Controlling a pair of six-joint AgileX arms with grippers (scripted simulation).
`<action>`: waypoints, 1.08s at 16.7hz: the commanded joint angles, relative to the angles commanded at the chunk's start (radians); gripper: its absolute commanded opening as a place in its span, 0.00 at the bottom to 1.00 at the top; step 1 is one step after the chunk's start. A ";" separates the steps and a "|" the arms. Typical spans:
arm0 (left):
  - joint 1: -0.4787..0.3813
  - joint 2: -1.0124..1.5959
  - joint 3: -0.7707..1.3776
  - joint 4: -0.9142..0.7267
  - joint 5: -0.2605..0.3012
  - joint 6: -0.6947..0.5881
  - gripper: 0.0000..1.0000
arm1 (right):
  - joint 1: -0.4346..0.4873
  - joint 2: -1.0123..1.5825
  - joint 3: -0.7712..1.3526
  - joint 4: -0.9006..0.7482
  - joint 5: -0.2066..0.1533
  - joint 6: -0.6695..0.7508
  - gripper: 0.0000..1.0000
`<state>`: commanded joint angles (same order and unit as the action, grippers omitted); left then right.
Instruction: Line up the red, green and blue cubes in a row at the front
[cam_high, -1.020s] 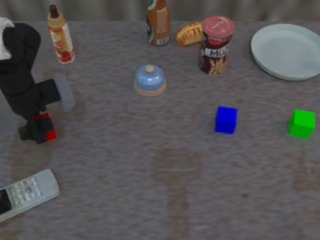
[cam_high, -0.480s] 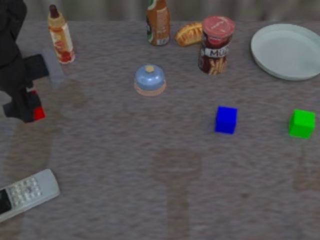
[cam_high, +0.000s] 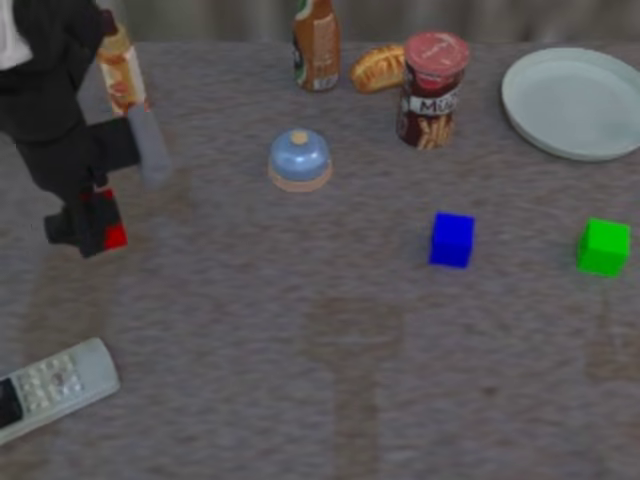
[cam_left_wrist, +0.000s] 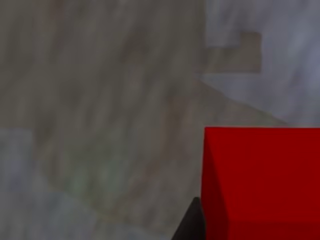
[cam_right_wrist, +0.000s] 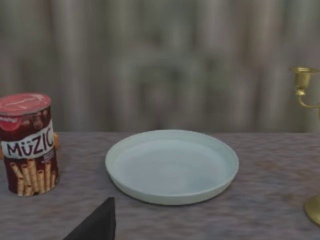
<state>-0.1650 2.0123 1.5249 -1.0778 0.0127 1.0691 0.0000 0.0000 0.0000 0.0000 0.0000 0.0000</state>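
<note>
Left pincer (cam_high: 92, 228) pinches the small matte red cube (cam_high: 106, 226), carried above the grey-brown bench (cam_high: 300, 350) at its far left side; only one corner of the cube shows past the black fingers in the top view, and the left wrist view is mostly cube face.

Deep blue cube (cam_high: 452, 240) sits right of centre; bright green cube (cam_high: 604, 247) near the right edge, well apart from it. Right arm is out of the top view; can't tell its pincer state from its wrist view.

Risks:
- Grip looks off-centre on the red cube; a fast swing could twist or drop it.
- Grey remote control (cam_high: 55, 386) lies at the front left; a low descent there could clip it.
- Domed blue bell (cam_high: 300, 158) sits near a path toward centre.
- Blue and green cubes lie mid-depth, not yet at the front, so row spacing is a guess.
</note>
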 joint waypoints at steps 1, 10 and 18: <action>-0.046 -0.022 -0.023 0.002 -0.001 -0.014 0.00 | 0.000 0.000 0.000 0.000 0.000 0.000 1.00; -0.468 -0.227 -0.242 0.026 -0.007 -0.142 0.00 | 0.000 0.000 0.000 0.000 0.000 0.000 1.00; -0.480 -0.216 -0.273 0.067 -0.006 -0.147 0.00 | 0.000 0.000 0.000 0.000 0.000 0.000 1.00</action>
<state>-0.6449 1.7961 1.2523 -1.0110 0.0064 0.9222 0.0000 0.0000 0.0000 0.0000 0.0000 0.0000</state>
